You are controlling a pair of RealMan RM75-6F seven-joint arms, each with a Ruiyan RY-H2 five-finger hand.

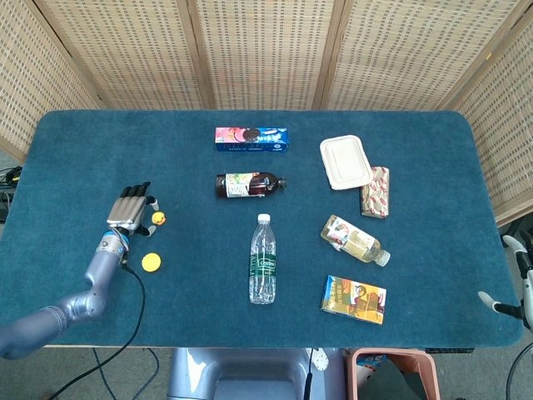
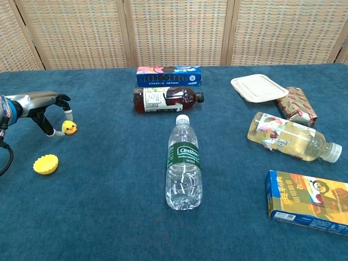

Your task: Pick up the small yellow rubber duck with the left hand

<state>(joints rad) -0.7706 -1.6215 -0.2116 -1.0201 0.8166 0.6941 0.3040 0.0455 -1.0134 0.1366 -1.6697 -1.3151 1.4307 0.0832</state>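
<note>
At the far left, the left hand [image 2: 46, 109] is arching over the table with fingers spread and pointing down, holding nothing; its fingertips [image 2: 69, 115] are hanging just beside the one small yellow rubber duck [image 2: 68, 128], which is sitting on the cloth. One yellow cap [image 2: 45, 164] is lying nearer. Three bottles are lying flat: a dark one [image 1: 249, 184], a clear one [image 1: 262, 259], a pale one [image 1: 355, 240]. Two boxes, blue [image 1: 251, 138] and orange [image 1: 354, 298], one white container [image 1: 346, 162] and one wrapped packet [image 1: 376, 192] are resting around them. The right hand [image 1: 512, 287] is showing only partly at the far right edge; its fingers cannot be judged. Blue cloth [image 1: 433, 167] is covering the table, with wicker screens [image 1: 266, 50] standing behind.
</note>
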